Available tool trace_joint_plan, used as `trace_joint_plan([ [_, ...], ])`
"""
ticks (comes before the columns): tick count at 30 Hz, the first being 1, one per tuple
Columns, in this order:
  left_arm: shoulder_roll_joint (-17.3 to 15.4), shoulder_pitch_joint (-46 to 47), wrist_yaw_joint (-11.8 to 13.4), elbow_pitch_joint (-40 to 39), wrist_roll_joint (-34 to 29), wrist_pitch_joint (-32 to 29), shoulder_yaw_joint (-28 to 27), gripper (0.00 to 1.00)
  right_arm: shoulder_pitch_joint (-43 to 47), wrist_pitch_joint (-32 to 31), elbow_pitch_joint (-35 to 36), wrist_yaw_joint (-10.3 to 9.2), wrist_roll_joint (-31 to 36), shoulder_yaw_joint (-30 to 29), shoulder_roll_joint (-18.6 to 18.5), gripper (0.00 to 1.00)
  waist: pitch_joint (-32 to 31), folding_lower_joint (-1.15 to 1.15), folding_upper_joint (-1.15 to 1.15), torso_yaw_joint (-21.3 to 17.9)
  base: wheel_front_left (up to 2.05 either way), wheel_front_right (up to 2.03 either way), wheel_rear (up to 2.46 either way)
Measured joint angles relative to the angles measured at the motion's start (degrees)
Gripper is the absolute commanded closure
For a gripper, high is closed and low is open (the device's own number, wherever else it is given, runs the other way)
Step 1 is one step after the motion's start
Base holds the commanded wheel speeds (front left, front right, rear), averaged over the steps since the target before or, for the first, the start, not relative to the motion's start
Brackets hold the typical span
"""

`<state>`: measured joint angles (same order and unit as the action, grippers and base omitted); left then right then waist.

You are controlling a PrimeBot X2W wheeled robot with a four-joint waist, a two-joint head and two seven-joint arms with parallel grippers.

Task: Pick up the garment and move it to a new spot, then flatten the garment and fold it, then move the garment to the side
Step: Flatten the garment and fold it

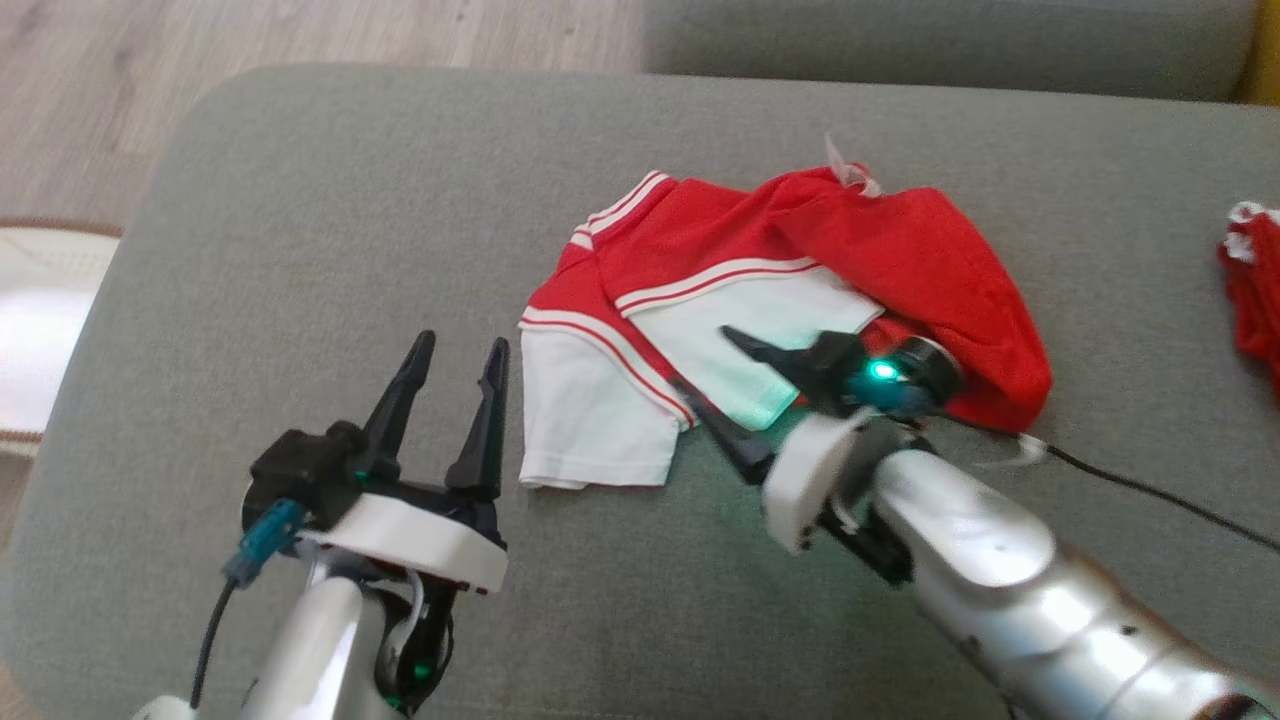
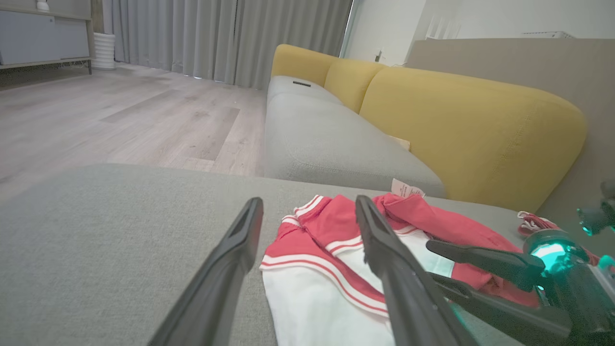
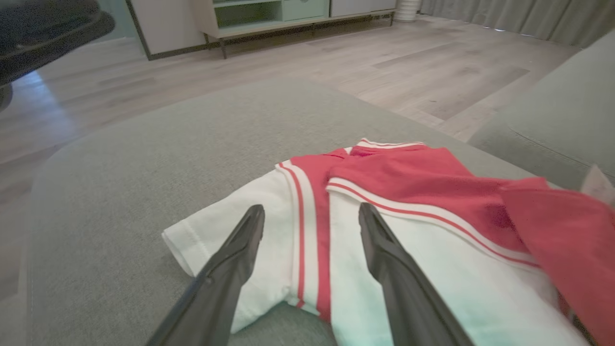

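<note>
Fingers of left gripper spread wide, empty, just beside crumpled red-and-white soft knit shirt on grey fabric cushion. Right gripper wide too, over shirt. Shirt light, limp; pinch shoulder edges.

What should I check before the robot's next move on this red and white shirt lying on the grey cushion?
1. Right claw open, holding nothing: ok.
2. Left claw open, beside the garment, apart from it: ok.
3. Garment flat: not ok; its red part lies bunched over the white.
4. Bare cushion for spreading: ok, on the robot's left.
5. Black cable apart from the garment: cannot tell; it runs close by the red edge.
</note>
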<state>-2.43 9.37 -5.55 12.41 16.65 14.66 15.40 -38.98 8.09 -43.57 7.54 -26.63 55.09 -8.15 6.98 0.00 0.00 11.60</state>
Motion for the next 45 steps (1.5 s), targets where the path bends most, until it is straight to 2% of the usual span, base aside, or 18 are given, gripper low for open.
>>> trace_joint_plan([
  [5,-0.02,-0.99,0.0,-1.1,-0.01,0.0,-1.33,0.0,3.78,3.31,1.19,0.0,0.09,-8.58,-2.9,0.0,-1.71,0.0,0.0,-1.82,0.0,0.0,0.0],
  [10,-0.02,-2.22,0.02,-2.29,-0.01,-0.01,-1.54,0.0,8.4,5.71,5.69,0.0,3.85,-24.59,-3.3,0.0,-2.55,0.0,0.0,-3.86,0.0,0.0,0.0],
  [16,-0.01,-2.22,0.03,-3.86,-0.07,0.0,-2.67,0.0,18.81,6.22,16.83,0.0,10.18,-41.03,0.71,0.0,-2.57,0.0,0.0,-6.43,0.0,0.0,0.0],
  [21,-0.02,-2.32,0.04,-4.58,-0.45,0.0,-3.23,0.0,27.11,6.27,24.53,0.0,14.41,-47.17,3.61,0.0,-2.38,0.0,0.0,-8.1,0.0,0.0,0.0],
  [25,-0.01,-3.22,0.02,-4.8,-0.45,0.0,-3.26,0.0,30.48,6.27,26.59,0.0,15.81,-47.36,4.43,0.0,-2.16,0.0,0.0,-9.0,0.0,0.0,0.0],
  [33,-0.02,-4.03,-0.01,-4.77,-0.45,0.0,-3.01,0.0,30.78,6.27,28.44,0.0,17.84,-45.6,4.7,0.0,-1.46,0.0,0.0,-8.72,0.0,0.0,0.0],
  [40,-0.01,-3.05,-0.21,-3.98,-0.45,0.0,-1.22,0.0,29.71,5.43,24.68,0.0,21.87,-33.74,3.3,0.0,0.19,0.0,0.0,-5.94,0.0,0.0,0.0],
  [45,-0.02,-2.71,-0.33,-3.1,-0.43,0.0,-1.07,0.0,26.38,4.03,19.19,0.0,23.48,-28.07,1.22,0.0,1.32,0.0,0.0,-3.64,0.0,0.0,0.0],
])
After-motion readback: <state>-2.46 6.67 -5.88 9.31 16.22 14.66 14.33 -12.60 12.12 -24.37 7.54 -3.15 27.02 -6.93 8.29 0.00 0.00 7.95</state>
